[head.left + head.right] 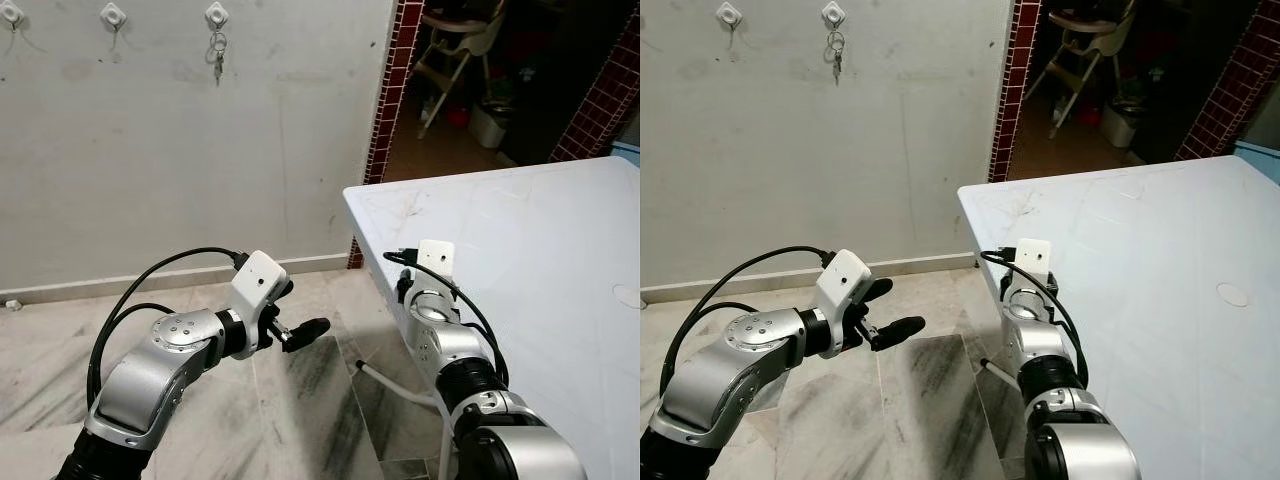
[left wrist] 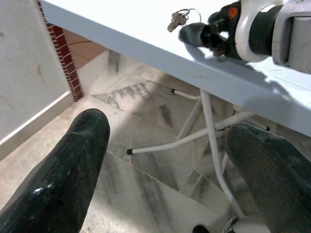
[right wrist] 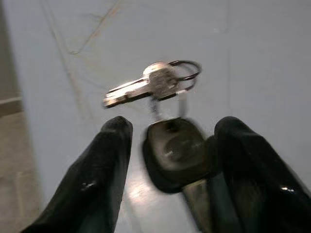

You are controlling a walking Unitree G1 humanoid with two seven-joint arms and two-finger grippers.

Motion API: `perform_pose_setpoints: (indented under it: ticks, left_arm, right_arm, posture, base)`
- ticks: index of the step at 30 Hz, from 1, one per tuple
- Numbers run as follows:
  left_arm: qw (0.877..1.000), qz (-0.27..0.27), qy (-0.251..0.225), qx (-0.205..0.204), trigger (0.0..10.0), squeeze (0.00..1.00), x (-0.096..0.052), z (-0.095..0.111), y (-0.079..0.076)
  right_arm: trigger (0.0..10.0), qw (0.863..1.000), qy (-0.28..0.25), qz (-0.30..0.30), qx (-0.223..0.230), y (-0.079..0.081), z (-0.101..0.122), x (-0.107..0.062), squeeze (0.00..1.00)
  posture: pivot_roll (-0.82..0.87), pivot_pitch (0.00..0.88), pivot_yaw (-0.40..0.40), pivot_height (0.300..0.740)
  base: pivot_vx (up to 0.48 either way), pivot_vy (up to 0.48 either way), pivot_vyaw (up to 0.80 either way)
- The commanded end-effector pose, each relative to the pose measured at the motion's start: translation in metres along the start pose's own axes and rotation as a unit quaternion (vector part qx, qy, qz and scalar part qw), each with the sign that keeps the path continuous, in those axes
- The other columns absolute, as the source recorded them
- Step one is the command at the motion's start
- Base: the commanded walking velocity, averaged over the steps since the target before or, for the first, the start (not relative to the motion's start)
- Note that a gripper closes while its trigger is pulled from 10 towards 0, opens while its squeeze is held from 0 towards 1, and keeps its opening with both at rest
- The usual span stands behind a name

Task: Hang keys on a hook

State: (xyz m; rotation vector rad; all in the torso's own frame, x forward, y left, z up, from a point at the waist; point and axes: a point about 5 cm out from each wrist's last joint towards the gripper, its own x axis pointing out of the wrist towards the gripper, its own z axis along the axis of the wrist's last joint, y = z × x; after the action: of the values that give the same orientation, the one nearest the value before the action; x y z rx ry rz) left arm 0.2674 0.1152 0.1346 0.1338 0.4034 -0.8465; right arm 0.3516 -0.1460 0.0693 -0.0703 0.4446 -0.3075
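The right hand (image 3: 167, 145) sat low over the worktop (image 1: 540, 250) near its corner, fingers (image 3: 99, 165) apart with the black fob (image 3: 177, 153) of the keys (image 3: 150, 87) lying between them. The silver key and its ring lay just beyond the fob, flat on the worktop. Nothing looked gripped yet; the picture there was blurred, so whether a finger touched the fob I could not tell.

To my eye the step was the pick-up. Done well, the fingers would close squarely on the fob's broad faces, not on the loose key, so the ring hung free below for the hook.

The left hand (image 1: 300, 330) hovered off the worktop's edge, over the marble floor (image 1: 300, 400), fingers apart and empty, pointing toward the worktop.

Away from the worktop, on the wall (image 1: 200, 150), ran a row of hooks (image 1: 113, 15); the one nearest the worktop already carried other keys (image 1: 217, 55), so a bare neighbour seemed the better target.
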Motion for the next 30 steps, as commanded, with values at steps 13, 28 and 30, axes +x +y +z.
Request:
perform_pose_setpoints:
  ticks: [13,28,30]
  left_arm:
    - [1.000,0.005,-0.011,0.018,10.0,0.00,0.002,0.007,-0.001]
    - [1.000,0.014,-0.015,0.019,10.0,0.00,0.002,0.009,0.002]
    - [1.000,0.015,-0.015,0.019,10.0,0.00,0.002,0.009,0.002]
  right_arm:
    - [0.0,0.998,-0.034,-0.045,-0.009,-0.024,0.012,0.004,0.00]
    - [6.9,0.998,-0.054,-0.033,-0.011,-0.025,0.021,0.003,0.00]
    - [10.0,0.998,-0.058,-0.030,-0.017,-0.025,0.022,0.002,0.00]
  posture:
    - [0.22,0.000,-0.062,0.740]
    - [0.22,0.000,-0.058,0.740]
    - [0.22,0.000,-0.058,0.740]
  base:
    - [0.000,0.000,0.00]
    - [0.000,0.000,0.00]
    - [0.000,0.000,0.00]
